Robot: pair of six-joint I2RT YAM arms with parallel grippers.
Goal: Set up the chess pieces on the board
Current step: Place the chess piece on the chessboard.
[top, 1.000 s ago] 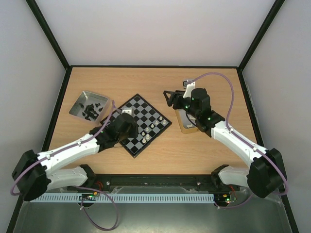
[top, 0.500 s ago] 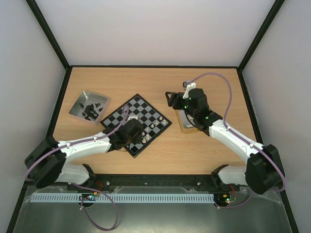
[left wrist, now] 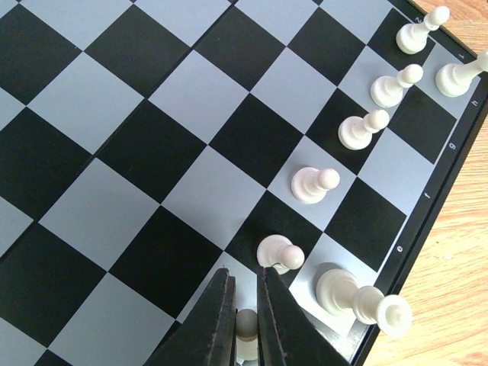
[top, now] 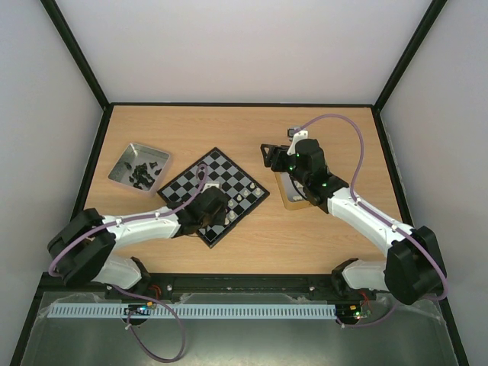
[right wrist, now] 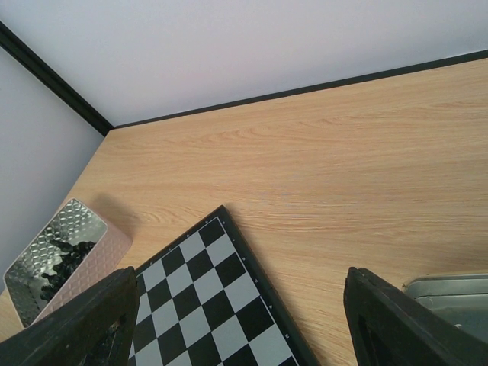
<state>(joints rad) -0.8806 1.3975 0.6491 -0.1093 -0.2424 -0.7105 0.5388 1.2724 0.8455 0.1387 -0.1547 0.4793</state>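
The board (top: 200, 178) lies mid-table, turned diagonally. Several white chess pieces (top: 239, 200) stand along its near-right edge. In the left wrist view a row of white pawns (left wrist: 313, 184) runs along that edge of the board (left wrist: 114, 213), with taller pieces (left wrist: 358, 299) beside them in the edge row. My left gripper (left wrist: 245, 276) is low over this row, shut on a white pawn (left wrist: 245, 329) held between its fingers. It shows in the top view (top: 219, 211) too. My right gripper (top: 273, 156) hovers wide open and empty right of the board, and its wrist view (right wrist: 240, 278) shows the board's far corner (right wrist: 206, 297).
A metal tray (top: 156, 162) with several dark pieces sits left of the board, and shows in the right wrist view (right wrist: 85, 226). A second tray (top: 290, 200) lies under the right arm, its rim in the right wrist view (right wrist: 457, 284). Pale grey walls ring the table.
My left arm has swung right and nearer, bringing its gripper from the board's left part to its near-right edge. The right gripper has hardly moved.
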